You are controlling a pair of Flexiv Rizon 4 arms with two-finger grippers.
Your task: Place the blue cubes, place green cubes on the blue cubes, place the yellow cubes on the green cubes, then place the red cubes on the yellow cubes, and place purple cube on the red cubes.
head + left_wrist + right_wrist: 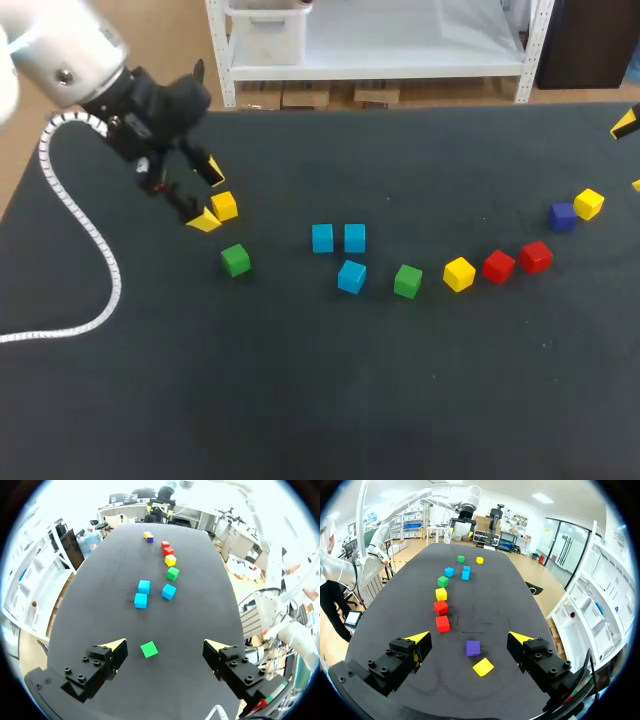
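**Table**: black top, and every item below lay on it.

**Left arm**: white casing. It entered at the head view's upper left corner. A coiled white cable looped over the table's left part.

**Left gripper**: fingers were spread wide and held nothing. In its wrist view the left green cube lay between the fingers, touched by neither. In the head view the left yellow cube sat just beside the nearer fingertip; contact could not be told.

**Right gripper**: at the table's right edge, fingers were spread wide and empty. The purple cube and right yellow cube lay between them, untouched.

**Blue cubes, three:** the first blue cube and second blue cube sat side by side at mid-table. The third blue cube sat just in front of them, tilted.

**Row running rightward from the third blue cube:** middle green cube, middle yellow cube, first red cube, second red cube. The two reds were close together.

**Stacking:** none; all eleven cubes lay singly on the table.
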